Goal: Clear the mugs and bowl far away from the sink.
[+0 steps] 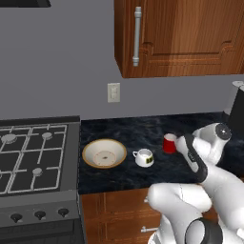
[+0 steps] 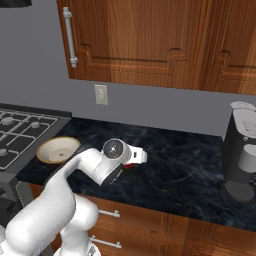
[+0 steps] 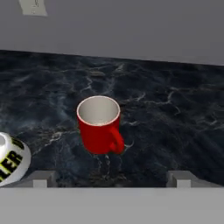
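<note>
A red mug [image 3: 99, 124] stands upright on the dark marble counter [image 3: 175, 109], its handle turned toward the camera. My gripper [image 3: 111, 179] is open just short of it, one fingertip on each side and nothing between them. In the left base view the red mug [image 1: 169, 143] sits right in front of my hand [image 1: 187, 148]. The white mug [image 1: 144, 157] with a dark mark stands to its left, and its edge also shows as the white mug [image 3: 11, 159]. Further left lies the cream bowl [image 1: 104, 153], seen too as the bowl [image 2: 57, 149]. The sink is out of view.
A gas stove [image 1: 33, 152] borders the counter on the left. A dark coffee machine [image 2: 242, 150] stands at the right end. Wooden wall cabinets [image 1: 181, 38] hang overhead, and a wall outlet [image 1: 113, 92] sits on the grey wall behind.
</note>
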